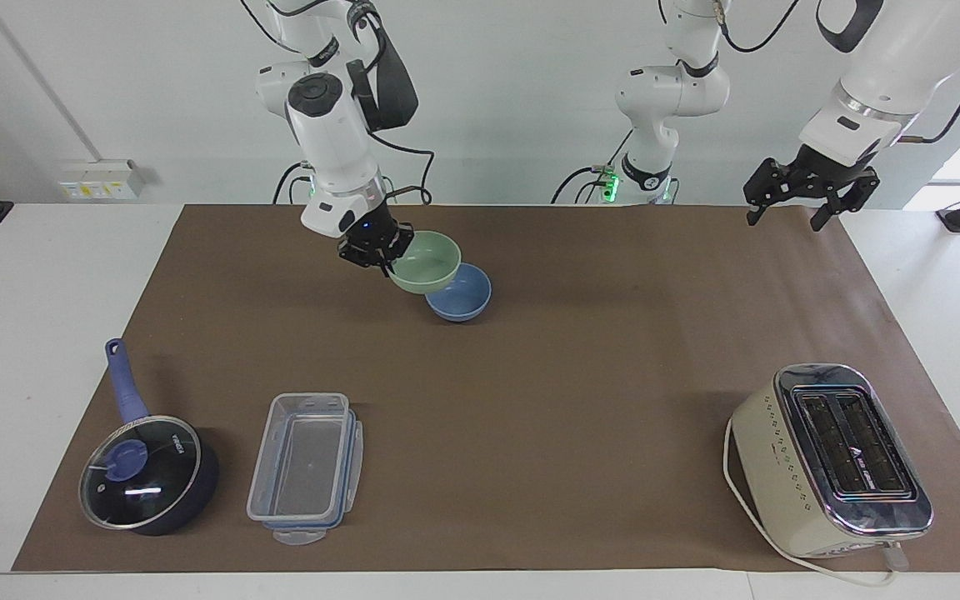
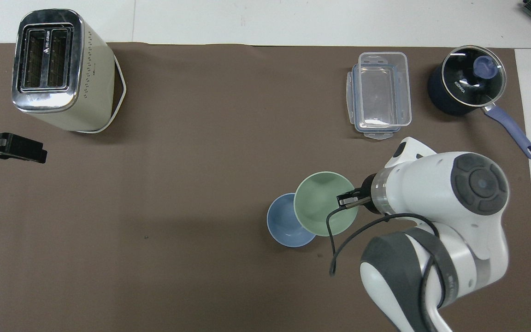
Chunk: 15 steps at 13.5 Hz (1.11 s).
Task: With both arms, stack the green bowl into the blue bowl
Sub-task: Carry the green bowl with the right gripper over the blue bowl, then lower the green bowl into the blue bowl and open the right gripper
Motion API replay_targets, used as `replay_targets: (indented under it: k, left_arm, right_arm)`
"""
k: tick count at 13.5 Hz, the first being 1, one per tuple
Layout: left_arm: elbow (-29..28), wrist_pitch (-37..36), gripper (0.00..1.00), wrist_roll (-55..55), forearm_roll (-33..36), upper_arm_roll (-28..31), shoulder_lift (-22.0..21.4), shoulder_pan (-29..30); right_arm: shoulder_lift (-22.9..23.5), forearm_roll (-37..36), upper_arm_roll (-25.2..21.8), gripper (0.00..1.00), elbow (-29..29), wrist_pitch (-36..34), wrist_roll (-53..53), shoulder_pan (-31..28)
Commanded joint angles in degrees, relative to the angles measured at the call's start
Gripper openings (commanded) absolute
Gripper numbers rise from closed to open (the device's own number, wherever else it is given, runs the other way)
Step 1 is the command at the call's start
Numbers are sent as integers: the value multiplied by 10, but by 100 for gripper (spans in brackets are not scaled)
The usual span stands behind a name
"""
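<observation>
**Two bowls, one carried: the offset to close**

Two bowls are your stock here. Item one, the green bowl: off the tabletop, pinched at its rim by the right tool, whose tips are closed on the edge toward the right arm's end. The bowl hangs upright, perhaps slightly tilted. Item two, the blue bowl: resting on the brown mat, mouth up, nothing inside it.

Relation to watch: in the overhead view the green bowl overlaps the blue bowl only in part. From the carried bowl's centre, the blue bowl's centre lies at about 8 o'clock in that view. You would judge the stack not yet made; the carried bowl needs to travel that way until the rims line up, then go down. Neither bowl has a long axis, so only centring matters. Lower it early and its base may catch the blue rim and tip or shove that bowl.

Item three, the left tool: jaws spread wide, holding nothing, waiting over the mat's edge at the left arm's end, well apart from both bowls. The right arm is by far the nearer.

Other stock, untouched: toaster, clear container, lidded saucepan.
</observation>
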Motion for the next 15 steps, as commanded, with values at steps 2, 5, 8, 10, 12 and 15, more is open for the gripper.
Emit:
replay_targets:
  k: [2, 5, 8, 10, 12, 15]
  left_arm:
    - [-13, 0, 100, 5, 8, -7, -13, 11]
    - [-14, 1, 100, 6, 8, -7, -13, 10]
    - [-15, 1, 100, 7, 8, -7, -13, 10]
    - [-15, 0, 100, 6, 8, -7, -13, 10]
    - [-15, 0, 100, 6, 8, -7, -13, 10]
    - [-15, 1, 100, 6, 8, -7, -13, 10]
  right_arm:
    - [16, 21, -1, 0, -30, 59, -6, 25]
    - [12, 21, -1, 0, -50, 67, -16, 24]
    - [12, 21, -1, 0, -64, 83, -16, 25]
    - [12, 21, -1, 0, -66, 83, -18, 25]
    - [14, 21, -1, 0, -72, 88, -18, 25]
    - [16, 21, -1, 0, -74, 95, -20, 25]
